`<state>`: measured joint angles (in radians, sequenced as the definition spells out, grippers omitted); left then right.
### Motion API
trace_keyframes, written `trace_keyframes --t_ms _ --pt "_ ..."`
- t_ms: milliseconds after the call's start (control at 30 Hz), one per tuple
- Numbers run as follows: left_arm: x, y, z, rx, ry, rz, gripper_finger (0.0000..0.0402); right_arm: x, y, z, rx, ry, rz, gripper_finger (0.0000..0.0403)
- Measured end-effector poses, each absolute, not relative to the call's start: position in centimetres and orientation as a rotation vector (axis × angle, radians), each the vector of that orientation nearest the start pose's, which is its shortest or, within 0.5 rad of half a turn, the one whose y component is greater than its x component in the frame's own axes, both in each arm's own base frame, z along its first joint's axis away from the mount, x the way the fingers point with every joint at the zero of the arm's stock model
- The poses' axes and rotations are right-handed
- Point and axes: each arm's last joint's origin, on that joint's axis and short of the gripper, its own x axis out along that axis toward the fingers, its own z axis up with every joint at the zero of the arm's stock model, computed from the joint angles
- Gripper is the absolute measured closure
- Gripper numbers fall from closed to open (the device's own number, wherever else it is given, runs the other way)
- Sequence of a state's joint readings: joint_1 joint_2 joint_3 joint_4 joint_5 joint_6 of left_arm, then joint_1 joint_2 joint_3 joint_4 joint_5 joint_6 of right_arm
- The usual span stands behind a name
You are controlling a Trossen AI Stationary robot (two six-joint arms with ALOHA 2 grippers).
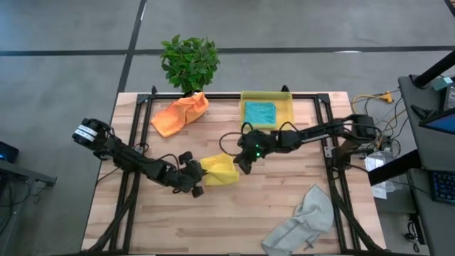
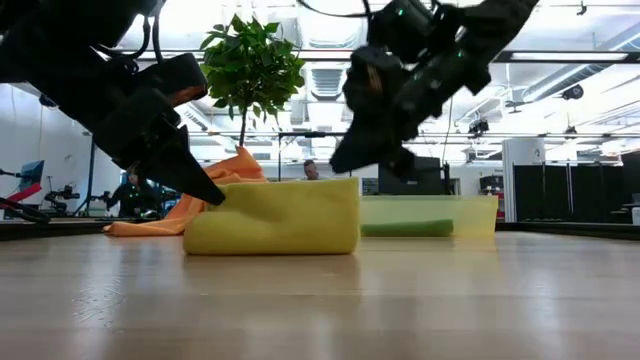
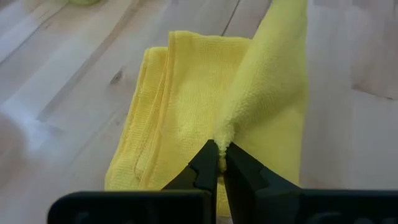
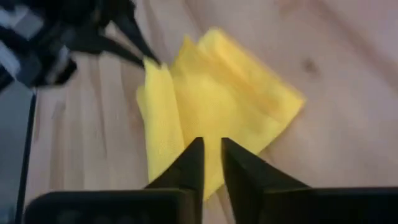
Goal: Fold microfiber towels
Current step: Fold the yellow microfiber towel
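A yellow towel lies folded in several layers at the table's middle. My left gripper is shut on its left end. My right gripper hovers just above the towel's right part; its fingers stand a narrow gap apart with nothing between them, clear of the cloth in the low view. An orange towel lies crumpled at the far left. A teal towel lies folded in the yellow bin. A light grey towel lies crumpled at the near right. My left gripper pinches a raised corner of the yellow towel's top layer between its two fingertips. The fingers slant down from the table's left side. The pinched corner stands a little above the rest of the towel, which lies on the table.
A potted plant stands beyond the table's far edge. Bare wood lies at the near left and near middle of the table. Cables and equipment sit past the right edge.
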<state>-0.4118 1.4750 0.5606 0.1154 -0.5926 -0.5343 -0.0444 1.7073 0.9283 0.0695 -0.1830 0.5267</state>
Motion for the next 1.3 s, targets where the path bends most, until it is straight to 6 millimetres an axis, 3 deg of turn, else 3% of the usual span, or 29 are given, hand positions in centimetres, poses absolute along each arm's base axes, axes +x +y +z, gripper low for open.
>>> trace_keyframes --t_ms 133,367,700,1067,1300 --pt "24.2 -8.9 14.5 -0.128 0.622 0.344 0.0401 35.2 -0.9 15.9 0.592 0.733 -0.027 0.0392" --pt "24.9 -9.3 15.6 -0.054 0.598 0.298 0.0401 36.1 -1.0 13.7 0.612 0.777 -0.045 0.0394" --pt "24.7 -9.2 15.6 -0.116 0.584 0.347 0.0401 38.5 -1.0 11.1 0.629 0.896 -0.050 0.0394" --pt "23.5 -8.6 14.5 -0.156 0.620 0.439 0.0401 38.3 -0.9 10.9 0.627 0.929 -0.009 0.0395" --pt "22.9 -8.1 14.2 -0.190 0.588 0.597 0.0401 38.3 -0.9 10.9 0.613 0.932 0.008 0.0395"
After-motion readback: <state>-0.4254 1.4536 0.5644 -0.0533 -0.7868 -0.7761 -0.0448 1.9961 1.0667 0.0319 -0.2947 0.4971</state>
